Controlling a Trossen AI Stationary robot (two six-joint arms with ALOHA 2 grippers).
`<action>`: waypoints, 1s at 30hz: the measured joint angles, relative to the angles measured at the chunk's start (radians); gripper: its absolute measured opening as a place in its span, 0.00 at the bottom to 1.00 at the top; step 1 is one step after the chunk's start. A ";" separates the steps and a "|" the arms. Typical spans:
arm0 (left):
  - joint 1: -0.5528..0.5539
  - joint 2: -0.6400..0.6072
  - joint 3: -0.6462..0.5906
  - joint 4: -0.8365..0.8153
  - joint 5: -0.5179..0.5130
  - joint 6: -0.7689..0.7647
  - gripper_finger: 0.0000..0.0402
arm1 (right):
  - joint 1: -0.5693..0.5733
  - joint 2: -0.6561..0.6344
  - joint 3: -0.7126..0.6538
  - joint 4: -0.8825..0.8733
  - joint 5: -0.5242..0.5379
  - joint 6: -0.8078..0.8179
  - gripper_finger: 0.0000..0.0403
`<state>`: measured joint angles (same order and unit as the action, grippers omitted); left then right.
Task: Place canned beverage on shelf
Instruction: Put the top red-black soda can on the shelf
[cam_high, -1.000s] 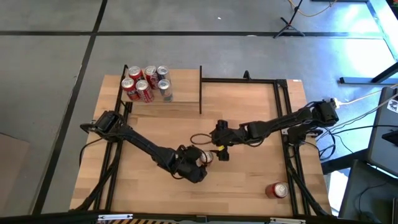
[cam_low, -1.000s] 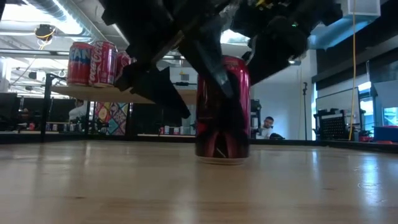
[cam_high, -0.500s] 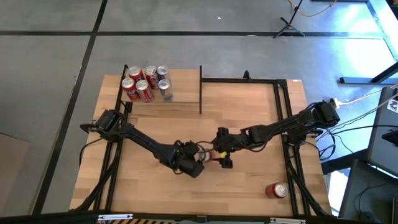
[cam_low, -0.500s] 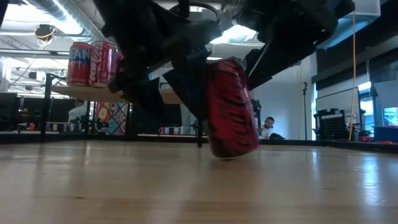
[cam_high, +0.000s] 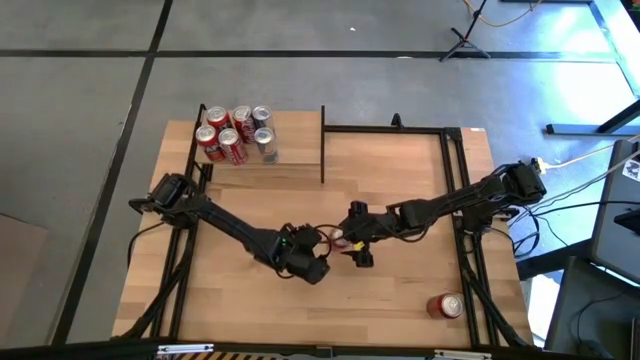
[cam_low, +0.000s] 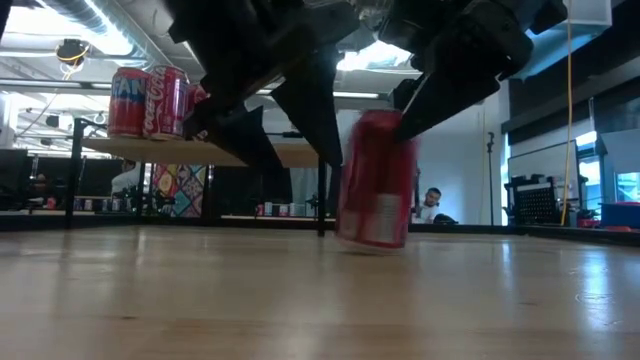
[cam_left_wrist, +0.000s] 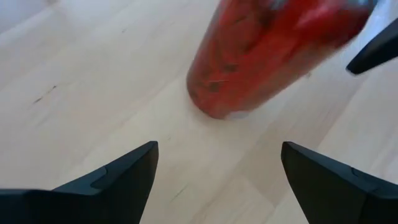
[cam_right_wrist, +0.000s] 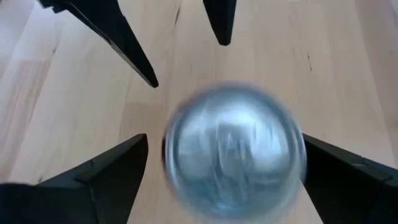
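Observation:
A red can (cam_low: 378, 178) stands tilted and blurred on the wooden tabletop (cam_high: 400, 290), between my two grippers. It also shows in the high view (cam_high: 336, 240). My left gripper (cam_left_wrist: 219, 149) is open, and the can (cam_left_wrist: 261, 56) stands ahead of its fingertips, apart from them. My right gripper (cam_right_wrist: 225, 140) is open, with one finger on each side of the can's silver top (cam_right_wrist: 233, 152). The light-wood shelf (cam_high: 290, 150) at the far left carries several cans (cam_high: 235, 135). My right gripper comes at the can from above, slanting in from the table's right, its fingers astride the upper wall. One finger (cam_right_wrist: 329, 168) lies right at the wall; the other (cam_right_wrist: 118, 168) stands a narrow gap off. I cannot tell whether it touches.
Another red can (cam_high: 444, 305) stands on the table at the near right. Black metal frame posts (cam_high: 322, 145) stand at the shelf's right end and along the table's sides. In the low view the raised shelf (cam_low: 150, 150) is at the left, and a person (cam_low: 432, 200) shows far behind.
The can stood upright a second ago with my left gripper's fingers around it. It has since tipped over to one side and now leans the other way, blurred. My left gripper has drawn back a little toward the table's left. My right gripper has come in over the can.

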<state>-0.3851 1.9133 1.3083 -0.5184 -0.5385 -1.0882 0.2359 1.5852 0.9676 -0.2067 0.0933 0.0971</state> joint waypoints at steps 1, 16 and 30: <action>0.001 -0.002 0.000 0.001 0.000 0.000 0.84 | 0.000 0.000 0.000 0.001 0.000 0.000 0.95; -0.001 -0.056 0.000 -0.131 0.052 0.041 0.84 | -0.001 -0.013 0.000 -0.159 0.038 0.012 0.95; 0.167 -0.094 -0.056 0.001 -0.073 0.205 0.84 | -0.001 0.003 0.000 -0.030 0.158 0.002 0.95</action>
<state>-0.2176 1.8190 1.2520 -0.5175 -0.6111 -0.8828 0.2348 1.5883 0.9680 -0.2365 0.2511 0.0986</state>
